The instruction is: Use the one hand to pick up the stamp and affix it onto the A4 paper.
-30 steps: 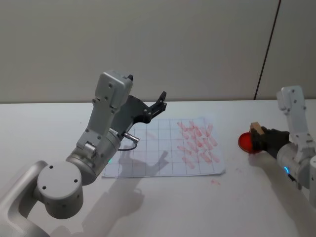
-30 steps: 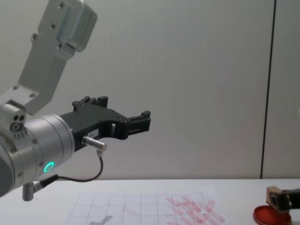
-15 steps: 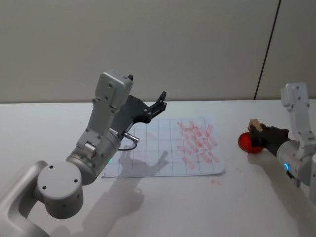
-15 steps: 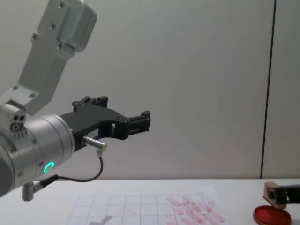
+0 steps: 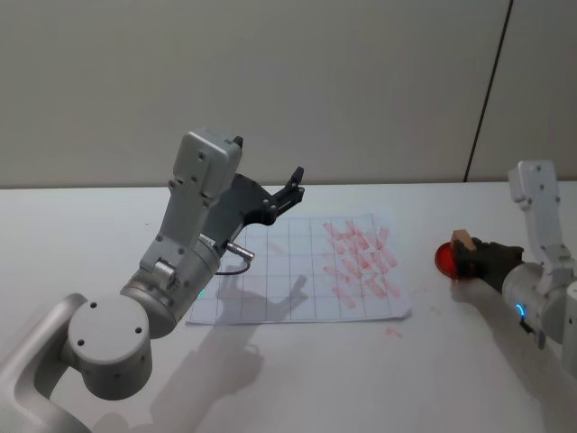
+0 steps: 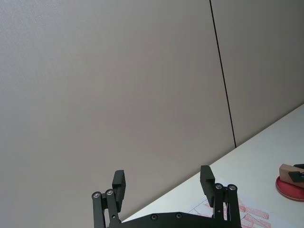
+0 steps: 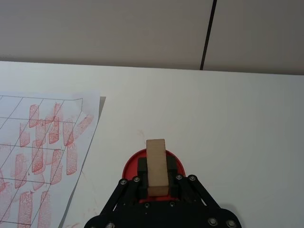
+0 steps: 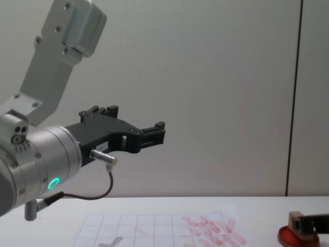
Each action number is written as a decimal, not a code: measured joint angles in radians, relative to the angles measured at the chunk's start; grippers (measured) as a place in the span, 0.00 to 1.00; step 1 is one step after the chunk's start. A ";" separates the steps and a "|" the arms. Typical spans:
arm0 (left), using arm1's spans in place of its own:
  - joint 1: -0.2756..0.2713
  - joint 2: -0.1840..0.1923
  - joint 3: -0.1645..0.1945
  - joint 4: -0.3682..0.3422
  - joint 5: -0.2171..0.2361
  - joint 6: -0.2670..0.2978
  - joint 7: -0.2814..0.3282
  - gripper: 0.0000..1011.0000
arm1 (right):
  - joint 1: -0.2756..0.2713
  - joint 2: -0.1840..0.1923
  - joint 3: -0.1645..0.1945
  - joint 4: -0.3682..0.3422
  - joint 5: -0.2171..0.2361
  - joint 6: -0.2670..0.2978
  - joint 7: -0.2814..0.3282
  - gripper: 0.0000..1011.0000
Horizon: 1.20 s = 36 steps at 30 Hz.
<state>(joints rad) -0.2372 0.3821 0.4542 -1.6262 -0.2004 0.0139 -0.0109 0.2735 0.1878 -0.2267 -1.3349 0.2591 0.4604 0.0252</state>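
Observation:
My right gripper (image 5: 468,256) is shut on the stamp (image 5: 463,240), a small tan wooden block held upright. In the right wrist view the stamp (image 7: 156,166) sits between the black fingers, its lower end down on the round red ink pad (image 7: 129,166). From the chest the stamp (image 8: 295,219) shows low over the ink pad (image 8: 284,236) at the right edge. The A4 paper (image 5: 290,275), gridded and carrying a cluster of red marks, lies left of the pad. My left gripper (image 5: 293,186) hangs open high above the paper's far left part, holding nothing.
The red ink pad (image 5: 444,259) lies on the white table (image 5: 361,379) a short gap right of the paper's edge. A pale wall with a dark vertical seam (image 5: 487,90) stands behind the table. My left arm (image 5: 189,234) rises over the paper's left side.
The right gripper has come down with the stamp onto the ink pad after a slight lift half a second ago. The left arm has not moved.

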 joint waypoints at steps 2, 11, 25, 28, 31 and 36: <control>0.000 0.000 0.000 0.000 0.000 0.000 0.000 0.99 | 0.001 -0.001 0.000 0.004 0.000 0.004 0.001 0.22; 0.000 0.000 0.000 0.000 0.000 0.000 0.000 0.99 | 0.006 -0.006 -0.003 0.018 -0.005 0.020 0.002 0.22; 0.000 0.000 0.000 0.000 0.000 0.000 0.000 0.99 | 0.020 -0.015 -0.004 0.054 -0.015 0.041 0.008 0.22; 0.000 0.000 0.000 0.000 0.000 0.000 0.000 0.99 | 0.021 -0.016 -0.004 0.059 -0.016 0.043 0.011 0.22; 0.000 0.000 0.000 0.000 0.000 0.000 0.000 0.99 | 0.024 -0.018 -0.004 0.066 -0.018 0.043 0.014 0.22; 0.000 0.000 0.000 0.000 0.000 0.000 0.000 0.99 | 0.025 -0.018 -0.004 0.069 -0.023 0.043 0.017 0.22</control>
<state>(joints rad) -0.2372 0.3821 0.4542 -1.6262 -0.2004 0.0139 -0.0110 0.2990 0.1694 -0.2311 -1.2658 0.2360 0.5038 0.0420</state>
